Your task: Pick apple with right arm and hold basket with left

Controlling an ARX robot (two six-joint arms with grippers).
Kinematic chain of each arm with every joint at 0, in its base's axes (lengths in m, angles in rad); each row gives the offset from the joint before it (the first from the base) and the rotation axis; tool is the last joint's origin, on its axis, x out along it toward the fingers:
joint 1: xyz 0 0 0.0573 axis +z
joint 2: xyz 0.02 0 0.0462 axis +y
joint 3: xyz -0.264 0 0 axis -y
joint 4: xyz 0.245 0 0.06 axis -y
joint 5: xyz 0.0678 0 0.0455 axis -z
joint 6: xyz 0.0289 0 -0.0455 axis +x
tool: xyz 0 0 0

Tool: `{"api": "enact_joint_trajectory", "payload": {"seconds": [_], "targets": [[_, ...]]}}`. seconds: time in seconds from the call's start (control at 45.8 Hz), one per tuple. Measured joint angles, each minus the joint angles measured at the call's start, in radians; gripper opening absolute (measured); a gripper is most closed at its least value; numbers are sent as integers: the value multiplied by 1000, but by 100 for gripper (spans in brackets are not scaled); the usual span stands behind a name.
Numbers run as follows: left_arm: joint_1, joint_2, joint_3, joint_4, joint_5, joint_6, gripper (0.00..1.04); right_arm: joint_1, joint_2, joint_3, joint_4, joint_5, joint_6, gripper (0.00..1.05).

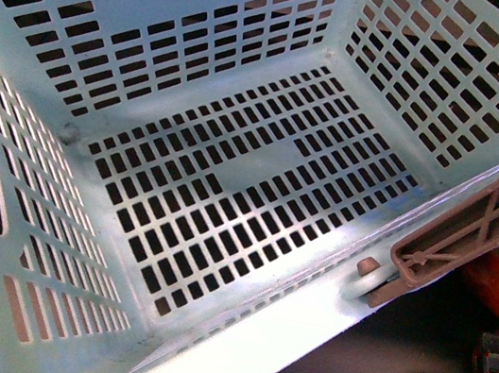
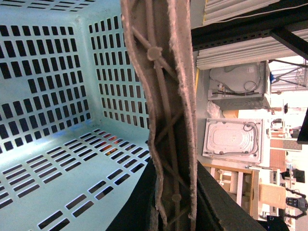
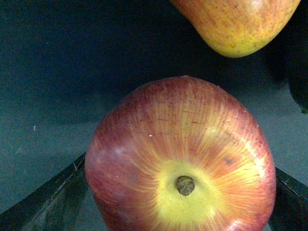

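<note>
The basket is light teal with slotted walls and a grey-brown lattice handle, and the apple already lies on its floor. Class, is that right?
Not quite: the front view shows the basket with a bare floor. The apple is outside it, seen in the right wrist view against a dark surface near another red-yellow fruit. The rest holds.

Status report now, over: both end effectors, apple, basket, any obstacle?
Left end effector on handle of basket, appears shut. Right end effector straddles apple, grip unconfirmed. Basket empty. Yellow-red fruit close beside apple.
</note>
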Motion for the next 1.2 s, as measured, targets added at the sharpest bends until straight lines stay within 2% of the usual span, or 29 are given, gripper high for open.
{"api": "enact_joint_trajectory", "payload": {"seconds": [0.218, 0.371, 0.524, 0.742, 0.938, 1.2], "targets": [[0, 0, 0, 0, -2, 0, 10, -28, -76, -64, 17, -28, -14, 79], [0, 0, 0, 0, 0, 0, 10, -64, -292, -168, 12, -70, -51, 79], [0, 0, 0, 0, 3, 0, 10, -86, -603, -244, -95, -139, -76, 79], [0, 0, 0, 0, -2, 0, 10, -86, -1027, -191, -295, -177, -60, 79], [0, 0, 0, 0, 1, 0, 10, -10, -1260, -46, -417, -177, -6, 79], [0, 0, 0, 0, -2, 0, 10, 222, -1210, 137, -433, -89, 34, 79]]}}
